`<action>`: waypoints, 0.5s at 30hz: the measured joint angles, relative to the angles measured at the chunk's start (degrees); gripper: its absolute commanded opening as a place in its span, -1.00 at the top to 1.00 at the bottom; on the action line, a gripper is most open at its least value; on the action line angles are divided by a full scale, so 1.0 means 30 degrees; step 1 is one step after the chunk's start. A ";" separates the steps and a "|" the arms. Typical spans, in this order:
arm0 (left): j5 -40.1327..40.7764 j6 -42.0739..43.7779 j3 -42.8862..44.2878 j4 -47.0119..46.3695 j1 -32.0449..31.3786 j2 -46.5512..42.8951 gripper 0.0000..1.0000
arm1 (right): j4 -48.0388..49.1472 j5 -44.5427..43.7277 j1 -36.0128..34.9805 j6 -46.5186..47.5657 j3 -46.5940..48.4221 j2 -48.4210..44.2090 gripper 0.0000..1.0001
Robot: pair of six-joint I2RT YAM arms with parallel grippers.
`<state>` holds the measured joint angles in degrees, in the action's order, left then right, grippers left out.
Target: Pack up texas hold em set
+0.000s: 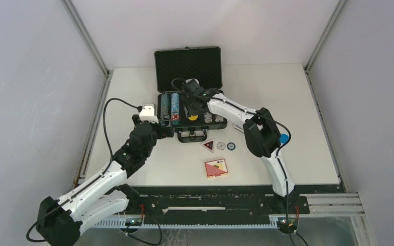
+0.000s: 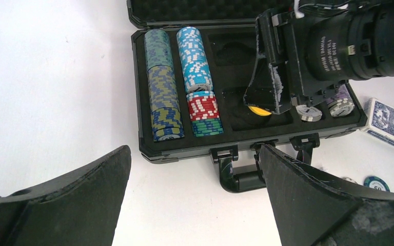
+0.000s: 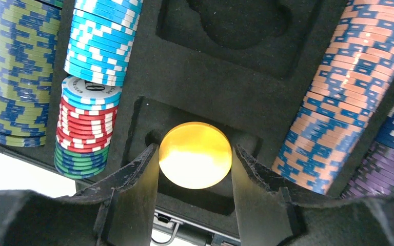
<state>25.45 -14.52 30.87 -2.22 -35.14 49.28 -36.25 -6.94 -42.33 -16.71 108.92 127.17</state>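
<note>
The black briefcase (image 1: pixel 188 66) lies open at the table's middle back, lid upright, with rows of chips in its foam: olive-blue (image 2: pixel 161 84), light blue (image 2: pixel 195 59), red (image 2: pixel 202 106) and orange-blue (image 3: pixel 338 97). My right gripper (image 3: pixel 195 160) is shut on a yellow round button (image 3: pixel 195 155) and holds it over a foam pocket near the case's front; the button also shows in the top view (image 1: pixel 193 117). My left gripper (image 2: pixel 194 154) is open and empty over bare table just in front of the case, its right finger beside the handle (image 2: pixel 241 179).
On the table in front of the case lie a triangular button (image 1: pixel 208 145), two small round buttons (image 1: pixel 221 145) (image 1: pixel 231 146) and a red card deck (image 1: pixel 216 168). A blue deck (image 2: pixel 390 124) lies right of the case. Walls enclose three sides.
</note>
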 measured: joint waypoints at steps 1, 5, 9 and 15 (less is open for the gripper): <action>0.0015 0.0000 0.0000 0.0007 0.0000 0.0000 -1.00 | -0.0066 0.0044 0.0015 0.0022 0.0175 0.0211 0.12; 0.0066 0.0000 0.0000 0.0007 0.0000 0.0007 -1.00 | -0.0160 0.0284 0.0153 0.0051 0.0539 0.0772 0.13; 0.0131 0.0007 0.0000 0.0007 0.0000 0.0073 -1.00 | -0.0160 0.0517 0.0248 0.0051 0.0823 0.1173 -0.01; 0.0153 0.0022 0.0000 0.0015 0.0000 0.0328 -1.00 | -0.0291 0.0750 0.0306 0.0066 0.1071 0.1333 -0.35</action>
<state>25.91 -14.46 30.87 -2.17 -35.14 50.26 -37.12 -4.69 -41.41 -16.51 112.14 131.17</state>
